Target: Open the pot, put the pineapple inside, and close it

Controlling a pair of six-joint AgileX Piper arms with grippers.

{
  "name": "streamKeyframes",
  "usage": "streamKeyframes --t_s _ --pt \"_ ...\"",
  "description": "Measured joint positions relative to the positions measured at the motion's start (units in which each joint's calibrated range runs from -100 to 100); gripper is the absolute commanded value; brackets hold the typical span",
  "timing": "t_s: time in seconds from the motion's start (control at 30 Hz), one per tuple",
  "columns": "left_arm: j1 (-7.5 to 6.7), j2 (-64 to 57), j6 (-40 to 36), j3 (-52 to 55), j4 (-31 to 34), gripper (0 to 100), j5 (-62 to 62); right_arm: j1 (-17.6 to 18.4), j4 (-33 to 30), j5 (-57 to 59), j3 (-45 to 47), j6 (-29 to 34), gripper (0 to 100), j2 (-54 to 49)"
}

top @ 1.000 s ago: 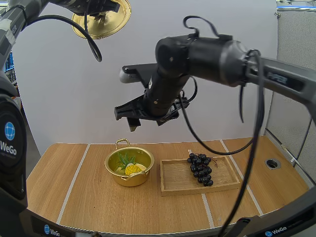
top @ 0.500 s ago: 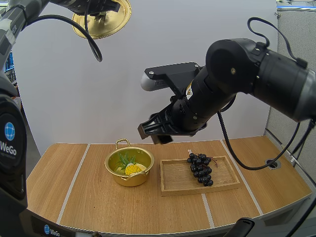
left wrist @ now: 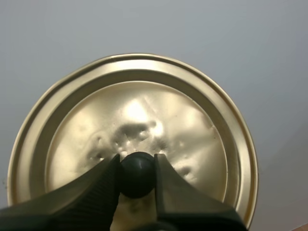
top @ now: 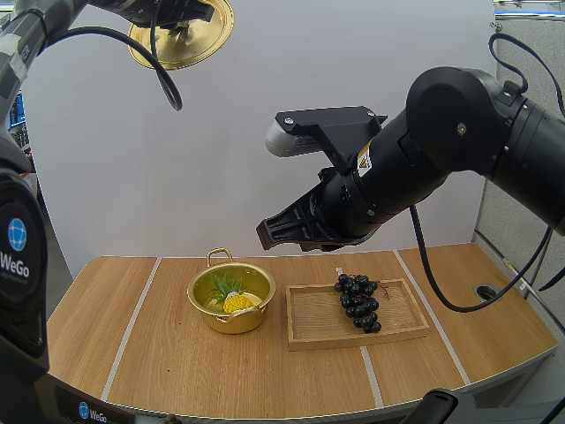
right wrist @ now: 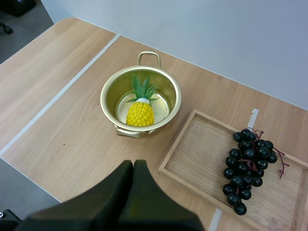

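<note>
inside the pot point(right wrist: 108, 96) sits the pineapple point(right wrist: 139, 113) — lid point(left wrist: 144, 106) aloft.

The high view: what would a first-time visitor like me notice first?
A golden lid hangs high above the table, pinched by its knob in the left gripper. Below, a pineapple sits in the open golden pot, beside dark grapes on a wooden tray.

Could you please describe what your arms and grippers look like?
The right arm is glossy black and rounded, with a small yellow label and a pale grey cap. The left gripper has matte black fingers, ribbed on their inner faces.
</note>
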Motion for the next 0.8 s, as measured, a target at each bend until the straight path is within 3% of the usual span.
streamKeyframes --t_s 0.8 --pt "0.00 0.00 0.00 0.00 0.00 0 0.65 0.00 0.33 0.00 0.00 0.00 0 -0.13"
